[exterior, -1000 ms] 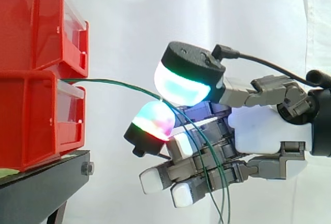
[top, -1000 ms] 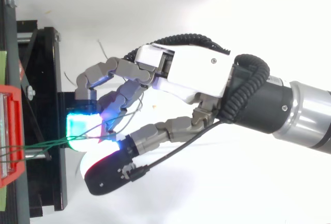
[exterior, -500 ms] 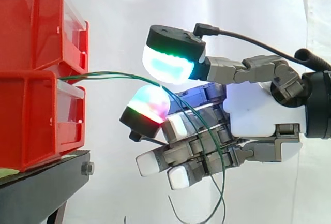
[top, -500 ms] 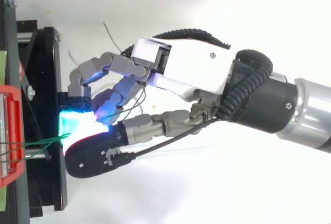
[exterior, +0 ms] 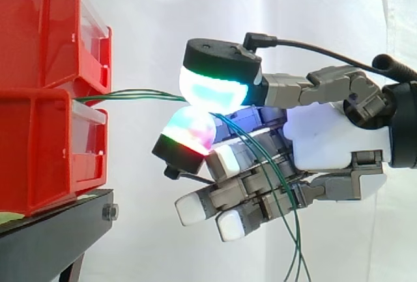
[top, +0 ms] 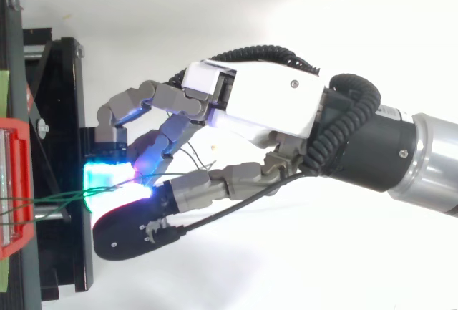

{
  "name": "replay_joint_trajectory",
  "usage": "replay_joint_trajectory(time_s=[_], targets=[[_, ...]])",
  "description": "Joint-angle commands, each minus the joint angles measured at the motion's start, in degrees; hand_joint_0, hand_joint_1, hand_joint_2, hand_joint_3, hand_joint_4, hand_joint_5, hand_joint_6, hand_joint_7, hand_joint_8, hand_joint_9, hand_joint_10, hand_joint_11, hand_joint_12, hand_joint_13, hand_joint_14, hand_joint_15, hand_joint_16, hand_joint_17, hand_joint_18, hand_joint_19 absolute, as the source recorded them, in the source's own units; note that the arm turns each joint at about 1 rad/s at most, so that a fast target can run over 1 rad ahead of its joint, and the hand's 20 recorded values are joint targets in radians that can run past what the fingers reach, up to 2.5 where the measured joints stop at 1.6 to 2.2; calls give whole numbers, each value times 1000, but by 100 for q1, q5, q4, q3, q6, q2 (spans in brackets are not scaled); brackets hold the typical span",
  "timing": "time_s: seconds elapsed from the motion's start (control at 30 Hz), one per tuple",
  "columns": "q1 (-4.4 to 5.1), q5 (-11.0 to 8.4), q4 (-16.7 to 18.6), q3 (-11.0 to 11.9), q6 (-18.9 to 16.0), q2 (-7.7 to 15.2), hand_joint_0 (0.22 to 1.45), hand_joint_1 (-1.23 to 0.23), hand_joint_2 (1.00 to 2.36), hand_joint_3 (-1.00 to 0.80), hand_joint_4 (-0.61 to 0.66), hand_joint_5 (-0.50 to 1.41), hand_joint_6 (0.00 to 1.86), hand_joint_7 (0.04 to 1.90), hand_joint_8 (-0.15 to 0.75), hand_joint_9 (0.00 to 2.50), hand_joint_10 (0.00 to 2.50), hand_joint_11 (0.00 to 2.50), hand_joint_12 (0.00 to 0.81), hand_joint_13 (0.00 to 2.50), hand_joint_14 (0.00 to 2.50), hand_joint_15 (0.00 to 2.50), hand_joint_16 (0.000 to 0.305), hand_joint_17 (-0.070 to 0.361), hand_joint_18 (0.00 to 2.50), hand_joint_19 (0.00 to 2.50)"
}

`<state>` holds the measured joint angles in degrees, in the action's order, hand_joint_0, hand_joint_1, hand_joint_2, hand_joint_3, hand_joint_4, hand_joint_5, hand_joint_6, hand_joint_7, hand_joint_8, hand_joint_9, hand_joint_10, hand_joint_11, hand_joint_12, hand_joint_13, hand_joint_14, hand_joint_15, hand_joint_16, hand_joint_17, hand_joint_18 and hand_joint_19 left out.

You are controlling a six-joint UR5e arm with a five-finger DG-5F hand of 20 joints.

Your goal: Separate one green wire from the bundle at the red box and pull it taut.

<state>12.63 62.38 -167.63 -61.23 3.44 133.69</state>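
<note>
Two or more green wires [exterior: 140, 93] are sitting between my hand's [exterior: 332, 145] pads [exterior: 212, 90], now holding steady in a pinch; none is separating yet

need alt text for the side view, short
A robot hand reaching in from the right pinches green wires between two glowing pads. The wires run almost level from stacked red bins on the left, then droop down across the hand.
</note>
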Motion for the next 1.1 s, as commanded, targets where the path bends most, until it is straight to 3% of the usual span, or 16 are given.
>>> replay_joint_trajectory(time_s=[0.0, 0.2, 0.33, 0.5, 0.57, 0.73, 1.07], targets=[[2, 2, -103, 6, -80, -1, 616, -776, 1015, -295, 132, -147, 876, 1177, 286, 1051, 24, 753, 383, 801, 21, 517, 53, 120, 723, 645], [2, -7, -279, 121, -177, -1, 586, -841, 1002, -468, 157, -152, 880, 1140, 279, 1023, 24, 749, 381, 785, 20, 520, 54, 121, 709, 642], [2, 2, -517, 235, -238, -1, 490, -577, 1000, -500, 170, -147, 877, 1123, 309, 1061, 23, 718, 409, 815, 19, 516, 59, 134, 758, 641], [2, 2, -771, 288, -353, -19, 515, -489, 1001, -481, 166, -144, 871, 1147, 310, 1073, 23, 723, 411, 817, 21, 521, 58, 131, 757, 657], [2, 20, -789, 288, -414, -10, 571, -508, 1009, -389, 159, -140, 870, 1168, 295, 1077, 21, 731, 395, 815, 20, 522, 55, 123, 735, 680], [2, 108, -789, 288, -441, -10, 581, -590, 1016, -275, 154, -138, 871, 1192, 296, 1081, 22, 742, 391, 820, 21, 528, 55, 123, 740, 672], [2, 116, -807, 296, -432, -10, 610, -783, 1018, -211, 115, -144, 881, 1195, 285, 1052, 22, 753, 385, 804, 22, 522, 54, 121, 725, 646]])
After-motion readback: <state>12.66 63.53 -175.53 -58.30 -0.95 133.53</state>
